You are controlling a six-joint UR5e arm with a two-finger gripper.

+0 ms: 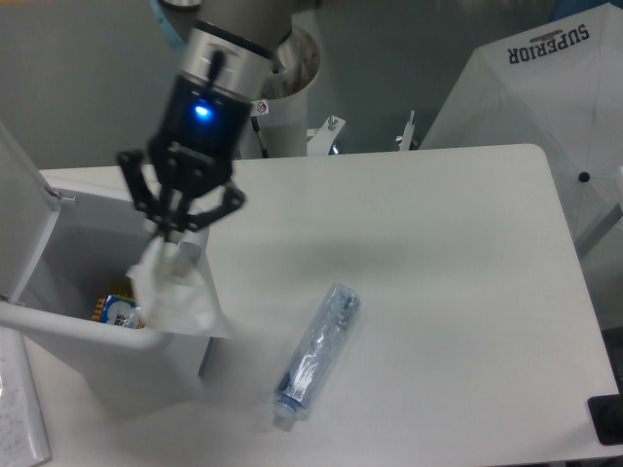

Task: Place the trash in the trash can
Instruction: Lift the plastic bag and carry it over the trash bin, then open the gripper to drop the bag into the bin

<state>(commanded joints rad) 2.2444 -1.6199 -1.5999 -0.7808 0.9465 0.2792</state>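
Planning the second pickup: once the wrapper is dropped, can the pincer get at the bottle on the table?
Probably yes. The bottle lies alone on the bare table, nothing over it. The pincer now holds the wrapper at the bin.

White trash can [185,365], clear wrapper [175,297], blue-labelled bottle [316,355]
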